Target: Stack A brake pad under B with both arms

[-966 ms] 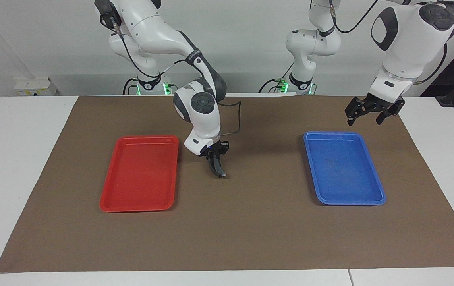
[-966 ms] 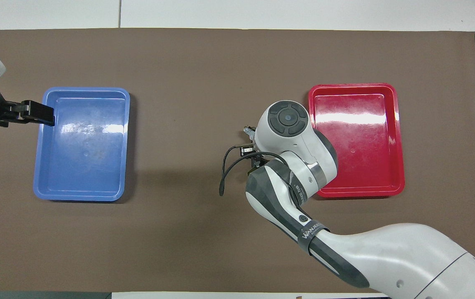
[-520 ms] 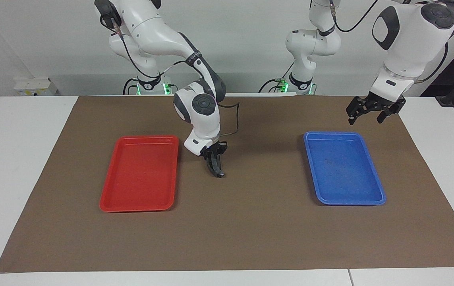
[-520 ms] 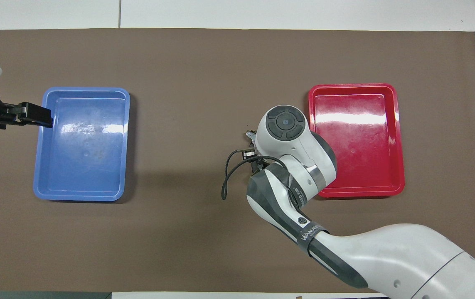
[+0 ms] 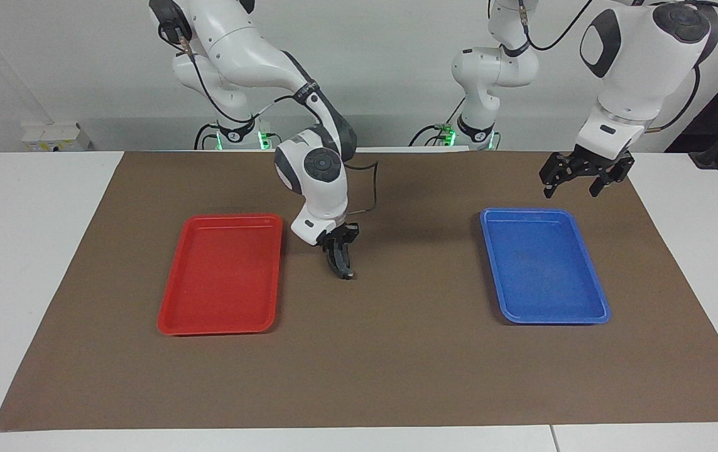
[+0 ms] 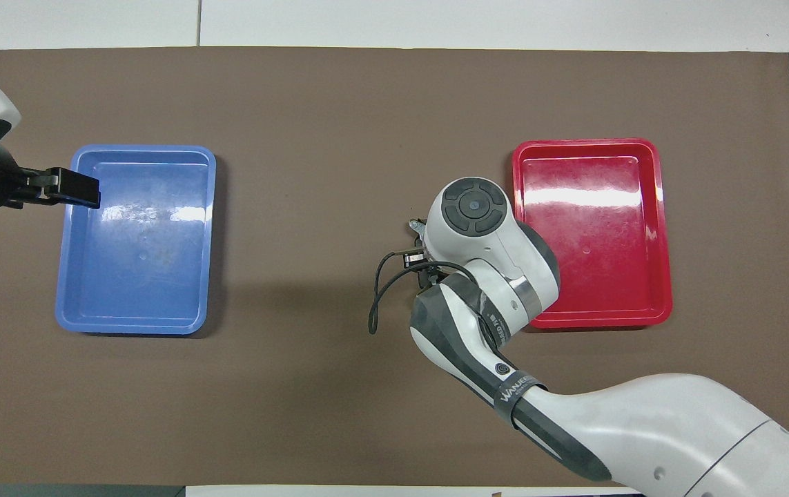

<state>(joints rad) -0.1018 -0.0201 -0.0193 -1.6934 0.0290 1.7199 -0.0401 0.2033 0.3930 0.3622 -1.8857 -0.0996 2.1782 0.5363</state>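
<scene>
My right gripper point(image 5: 337, 242) hangs over the brown mat between the two trays, close to the red tray point(image 5: 168, 307). It is shut on a dark curved pad point(image 5: 342, 263) that hangs down on edge, its lower end close to the mat; by its curve it looks like the crescent pad B. In the overhead view my right wrist point(image 6: 475, 207) hides most of the gripper and pad. The short grey pad A shows in neither view. My left gripper point(image 5: 577, 178) is open and empty over the outer edge of the blue tray point(image 5: 592, 276); it also shows in the overhead view point(image 6: 71, 192).
The red tray point(image 6: 663, 228) and the blue tray point(image 6: 209, 228) both lie empty on the brown mat point(image 5: 396, 351). The white table point(image 5: 26, 251) shows around the mat. A black cable point(image 6: 377, 290) loops off my right wrist.
My left gripper has shifted a little inward over the blue tray's outer edge. My right gripper has turned slightly with the pad and stays in nearly the same place.
</scene>
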